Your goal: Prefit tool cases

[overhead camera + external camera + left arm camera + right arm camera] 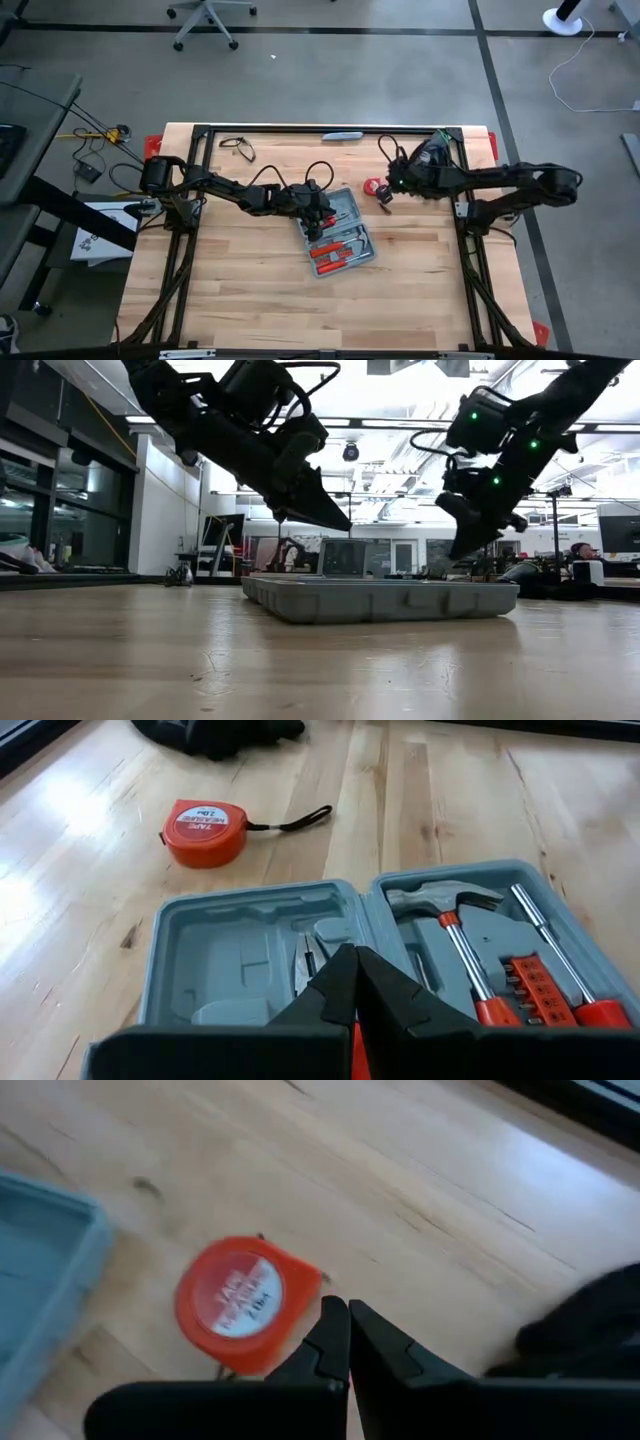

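The blue-grey tool case (340,240) lies open and flat on the wooden table. In the left wrist view one half (250,955) shows moulded recesses. The other half (500,960) holds a hammer, a screwdriver and red-handled tools. My left gripper (355,965) hangs shut just above the recessed half, pointing slantwise down. A sliver of red shows between its fingers far back; what it is I cannot tell. My right gripper (346,1318) is shut and hovers beside a red tape measure (240,1305), to the right of the case.
The tape measure (375,188), with its black strap, lies on the table close to the case's far right corner. A slim grey-blue bar (342,135) and a pair of black eyeglasses lie near the far edge. Bare wood stretches toward the near edge.
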### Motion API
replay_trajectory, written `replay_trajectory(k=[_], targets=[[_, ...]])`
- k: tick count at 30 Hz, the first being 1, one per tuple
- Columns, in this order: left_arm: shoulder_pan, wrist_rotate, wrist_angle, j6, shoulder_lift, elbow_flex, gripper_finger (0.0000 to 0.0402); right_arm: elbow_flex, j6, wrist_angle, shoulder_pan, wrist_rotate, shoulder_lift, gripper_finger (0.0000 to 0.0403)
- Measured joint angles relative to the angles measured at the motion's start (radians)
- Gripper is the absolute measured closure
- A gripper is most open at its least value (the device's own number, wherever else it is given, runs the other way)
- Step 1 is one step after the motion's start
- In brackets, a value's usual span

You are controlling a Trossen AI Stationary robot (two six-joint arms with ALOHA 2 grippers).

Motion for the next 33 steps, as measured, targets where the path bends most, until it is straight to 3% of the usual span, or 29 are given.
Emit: replay_trajectory(k=[7, 13, 20, 33], targets=[[0.0, 0.0, 0.0, 0.0, 0.0, 0.0, 0.0401, 0.0, 0.019, 0.012, 0.03, -0.015, 0.088, 0.0383], [0.0, 0.0, -0.002, 0.001, 0.0, 0.0, 0.0401, 0.0, 0.02, 0.058, 0.092, -0.026, 0.158, 0.0328], [0.0, 0.0, -0.003, 0.001, 0.0, 0.0, 0.0401, 0.002, -0.004, 0.113, 0.149, 0.013, 0.153, 0.0273], [0.0, 0.0, -0.003, -0.002, 0.0, 0.0, 0.0401, 0.002, 0.065, 0.098, 0.277, 0.067, 0.153, 0.0265]])
